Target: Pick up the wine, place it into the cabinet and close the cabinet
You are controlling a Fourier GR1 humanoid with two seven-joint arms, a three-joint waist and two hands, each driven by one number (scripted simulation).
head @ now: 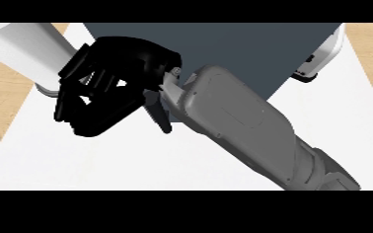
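Over the counter (87,163), by the cabinet (233,44), the right hand (109,86) curls; whether it grips anything, I cannot tell. Wine looks heavy, slippery: grasp mid-body.

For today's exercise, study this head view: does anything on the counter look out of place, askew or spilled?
Nothing looks spilled or damaged. One oddity: no wine bottle shows anywhere. The right hand fills the view's left, in front of the dark cabinet, so it may hide it. White objects stand beside the cabinet.
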